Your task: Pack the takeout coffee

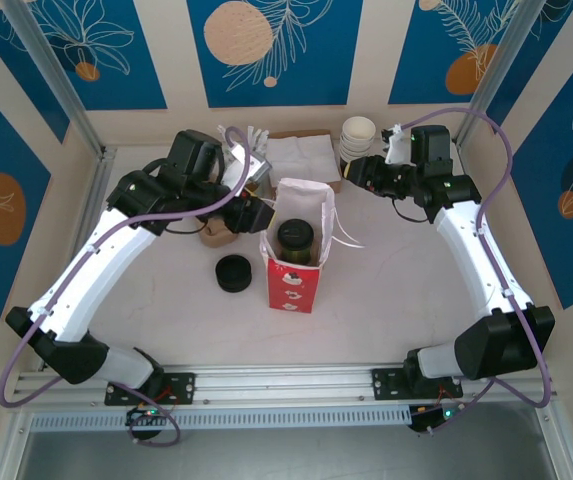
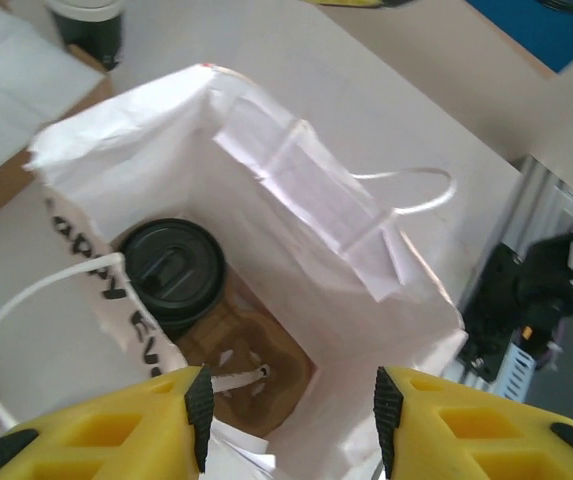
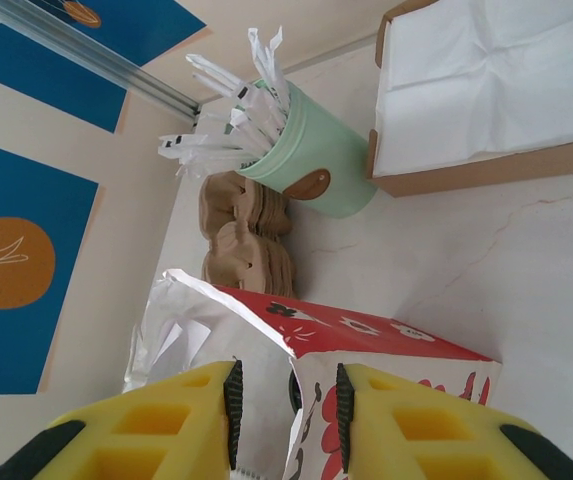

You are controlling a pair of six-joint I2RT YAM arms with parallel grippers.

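Black-lidded coffee cup point(image 2: 171, 270) stands in a cardboard cup carrier inside the white paper bag point(image 2: 116, 130). The left gripper point(image 2: 288, 415) hangs over the bag's mouth with jaws apart. The right gripper point(image 3: 288, 400), near the bag, is narrowly parted.

Lab robot booth: aluminium frame point(image 1: 276, 380), patterned panels point(image 1: 266, 45)

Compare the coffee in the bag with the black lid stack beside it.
The takeout coffee stands inside the red-and-white bag; the lid stack lies on the table left of the bag. The coffee is a capped cup; the stack is only loose lids, a low pile. Both look round and black from above.
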